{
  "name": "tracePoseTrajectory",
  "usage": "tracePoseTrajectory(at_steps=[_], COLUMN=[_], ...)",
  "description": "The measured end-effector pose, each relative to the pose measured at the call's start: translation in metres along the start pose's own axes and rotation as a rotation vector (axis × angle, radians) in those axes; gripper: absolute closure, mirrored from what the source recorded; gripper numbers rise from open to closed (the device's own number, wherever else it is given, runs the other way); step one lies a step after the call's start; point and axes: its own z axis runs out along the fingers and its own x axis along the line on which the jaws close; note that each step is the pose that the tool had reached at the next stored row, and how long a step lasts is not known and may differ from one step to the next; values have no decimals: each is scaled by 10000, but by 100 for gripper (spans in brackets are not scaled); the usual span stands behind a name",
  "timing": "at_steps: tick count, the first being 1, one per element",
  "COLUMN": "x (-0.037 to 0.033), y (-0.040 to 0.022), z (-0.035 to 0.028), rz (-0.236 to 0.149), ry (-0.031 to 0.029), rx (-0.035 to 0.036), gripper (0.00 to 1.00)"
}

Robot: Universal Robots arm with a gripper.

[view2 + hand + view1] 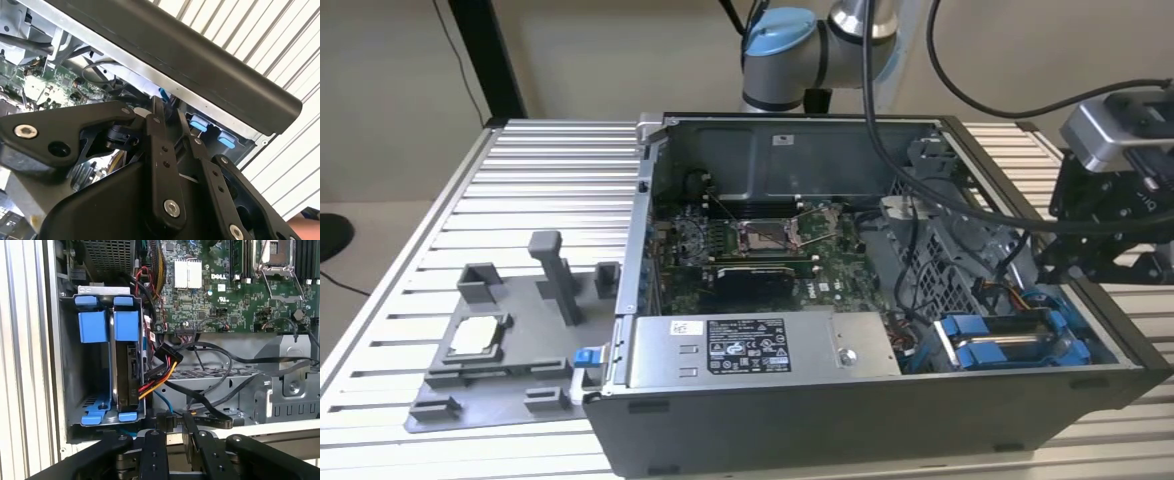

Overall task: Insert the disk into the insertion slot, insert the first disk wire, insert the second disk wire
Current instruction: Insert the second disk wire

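1. The gripper (175, 419) hovered just outside the open side of the grey computer case (854, 420), at the exterior view's right, on the slatted metal table (534, 180)
2. Its fingers (152, 452) were open, and a thin blue wire (161, 401) showed between their tips, not pinched there
3. The disk (126, 371) stood on edge in its blue carrier inside the insertion slot (70, 365), filling the compartment nearer the motherboard (225, 280)
4. A second blue carrier (92, 325) sat in the compartment just beside it
5. A black connector (167, 356) trailing red, yellow and orange leads hung just beside the disk; whether it was plugged in could not be told
6. The silver power supply (747, 345) lay along the case's near wall in the exterior view, well apart from the gripper
7. A grey fixture tray (507, 390) lay on the table at the exterior view's left
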Motion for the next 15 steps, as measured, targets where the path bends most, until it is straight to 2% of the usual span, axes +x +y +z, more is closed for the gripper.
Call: tracePoseTrajectory(at_steps=[8, 15], x=[5, 5], y=[-4, -4], z=[32, 36], rz=[-1, -1], ry=[-2, -1], rx=[-1, 0], gripper=[0, 0])
